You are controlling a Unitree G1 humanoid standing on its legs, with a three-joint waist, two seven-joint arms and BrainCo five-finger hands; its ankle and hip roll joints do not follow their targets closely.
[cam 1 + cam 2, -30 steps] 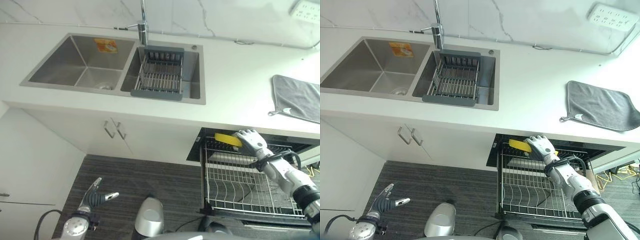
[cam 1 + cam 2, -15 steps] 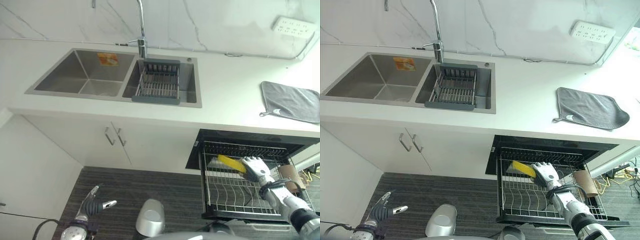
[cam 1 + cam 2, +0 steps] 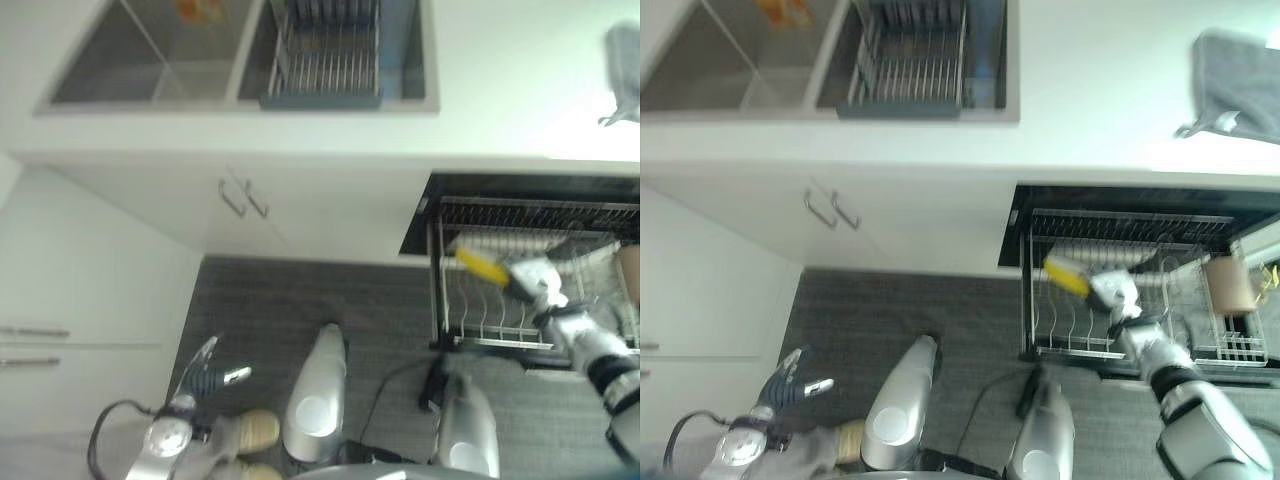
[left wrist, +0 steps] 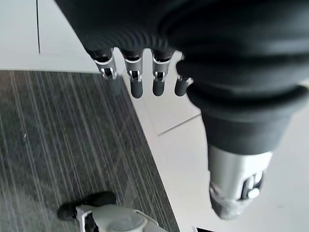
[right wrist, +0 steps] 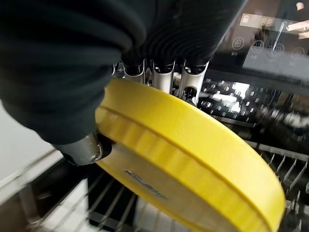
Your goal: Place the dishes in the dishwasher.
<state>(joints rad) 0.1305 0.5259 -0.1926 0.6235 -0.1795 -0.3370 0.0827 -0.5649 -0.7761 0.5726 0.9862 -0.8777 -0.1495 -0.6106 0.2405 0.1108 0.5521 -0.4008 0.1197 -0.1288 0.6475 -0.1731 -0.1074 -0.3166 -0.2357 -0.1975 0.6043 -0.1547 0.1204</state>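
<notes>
Left eye view. The right hand [image 3: 533,279] held a yellow plate [image 3: 483,267] over the pulled-out dishwasher rack [image 3: 500,330], near the rack's left side. The rack's wire tines stood upright under the plate. Above the dishwasher opening [image 3: 530,195] ran the white worktop [image 3: 500,110], with the sink [image 3: 150,70] set into it and a dish drainer [image 3: 325,55] resting in the sink's right basin. A grey cloth [image 3: 625,85] lay at the worktop's right end. The left hand [image 3: 205,375] hung low over the dark striped floor [image 3: 310,300], well apart from the rack, beside white cabinet doors [image 3: 90,280].

Right eye view. The same plate [image 3: 1067,276] sat tilted in the right hand [image 3: 1113,291], above the rack's tines. A brown object [image 3: 1224,285] lay at the rack's right end; what it was could not be told. Two cabinet handles [image 3: 832,210] showed under the sink.

Left wrist view. The left hand's fingers [image 4: 136,77] were straight and relaxed, holding nothing, above the floor [image 4: 58,145] and a white panel [image 4: 193,159].

Right wrist view. The right hand's fingers [image 5: 166,77] lay over the plate's [image 5: 193,164] upper face and the thumb [image 5: 84,147] pressed its underside, pinching the rim. Rack wires [image 5: 280,164] showed past the plate.
</notes>
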